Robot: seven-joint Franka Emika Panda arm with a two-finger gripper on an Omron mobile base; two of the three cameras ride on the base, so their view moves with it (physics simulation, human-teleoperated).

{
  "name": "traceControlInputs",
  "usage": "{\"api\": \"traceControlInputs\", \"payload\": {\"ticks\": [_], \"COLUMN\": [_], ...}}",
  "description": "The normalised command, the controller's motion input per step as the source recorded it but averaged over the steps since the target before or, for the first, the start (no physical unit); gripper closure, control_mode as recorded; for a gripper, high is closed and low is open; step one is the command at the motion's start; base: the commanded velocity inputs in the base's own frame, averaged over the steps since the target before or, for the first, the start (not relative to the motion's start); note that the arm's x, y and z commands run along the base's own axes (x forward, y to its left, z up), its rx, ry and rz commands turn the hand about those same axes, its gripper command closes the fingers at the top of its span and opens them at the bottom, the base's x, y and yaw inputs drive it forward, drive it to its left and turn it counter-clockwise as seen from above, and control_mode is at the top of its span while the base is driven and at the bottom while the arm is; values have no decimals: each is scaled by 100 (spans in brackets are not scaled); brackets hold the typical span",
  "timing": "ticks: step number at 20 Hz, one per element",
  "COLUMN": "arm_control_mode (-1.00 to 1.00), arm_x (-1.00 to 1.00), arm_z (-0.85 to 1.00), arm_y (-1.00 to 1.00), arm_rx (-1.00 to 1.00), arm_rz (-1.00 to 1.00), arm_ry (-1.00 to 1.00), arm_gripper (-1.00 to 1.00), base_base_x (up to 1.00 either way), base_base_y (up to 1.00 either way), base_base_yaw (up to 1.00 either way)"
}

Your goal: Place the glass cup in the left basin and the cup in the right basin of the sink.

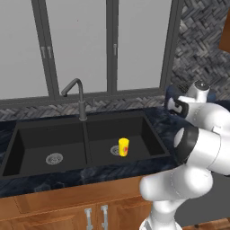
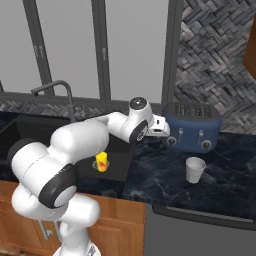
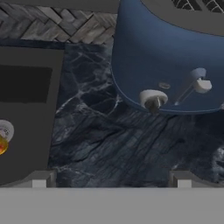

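One yellow cup stands in the right basin; the gripper, jaws spread and empty, hovers over counter beside the blue toaster.

**Camera positions**

Left base view: behind-left, looking down on the sink. Right base view: behind-right, sharing sink and counter, adding toaster. Hand view: close, downward over counter beside toaster.

Gripper hovering over the dark marble counter.
Its fingertips are standing wide apart; a blue toaster is sitting ahead, the right basin lying at the counter's left edge, the cup peeking inside.
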Motion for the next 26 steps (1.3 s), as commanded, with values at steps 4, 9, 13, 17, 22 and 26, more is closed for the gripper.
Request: {"api": "traceControlInputs", "payload": {"ticks": [4,9,13,17,22,26], "arm_control_mode": [-100,-100,-100,-100,-100,-100], "arm_x": [0,0,-13,-26,-27,-9], "arm_z": [-2,-2,-10,-14,-21,-26], "arm_y": [-46,-53,-47,-39,-30,-26], "arm_rx": [-3,0,0,0,0,0], "arm_rz": [0,0,0,0,0,0], "arm_ry": [0,0,0,0,0,0], "arm_gripper": [-100,-100,-100,-100,-100,-100], "base_base_x": [0,0,0,0,0,0], "base_base_y": [0,0,0,0,0,0], "base_base_yaw": [0,0,0,0,0,0]}}
